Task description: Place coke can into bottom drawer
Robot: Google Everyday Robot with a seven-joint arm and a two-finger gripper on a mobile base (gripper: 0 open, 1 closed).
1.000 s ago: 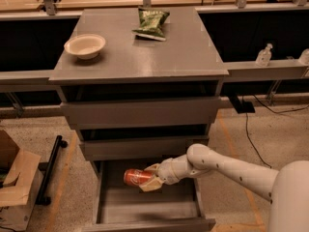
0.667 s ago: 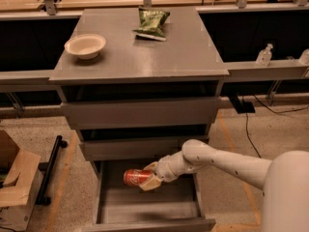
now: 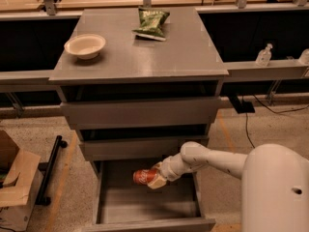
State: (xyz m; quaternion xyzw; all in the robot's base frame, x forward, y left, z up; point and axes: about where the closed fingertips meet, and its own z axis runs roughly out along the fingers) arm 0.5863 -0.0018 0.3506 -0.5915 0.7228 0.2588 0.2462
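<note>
The red coke can (image 3: 141, 176) lies sideways in my gripper (image 3: 150, 179), held over the floor of the open bottom drawer (image 3: 145, 208). The gripper is shut on the can's right end, and the can points left. My white arm (image 3: 207, 157) reaches in from the lower right, just under the front of the middle drawer (image 3: 145, 148). The can sits in the back half of the drawer, above its grey floor; I cannot tell whether it touches the floor.
On the cabinet top (image 3: 140, 52) are a cream bowl (image 3: 85, 45) at the left and a green snack bag (image 3: 151, 22) at the back. The top drawer (image 3: 142, 112) is closed. A cardboard box (image 3: 14, 182) stands on the floor at the left.
The arm has folded a little closer to the cabinet. The can has moved lower and a little to the right inside the bottom drawer, still gripped.
</note>
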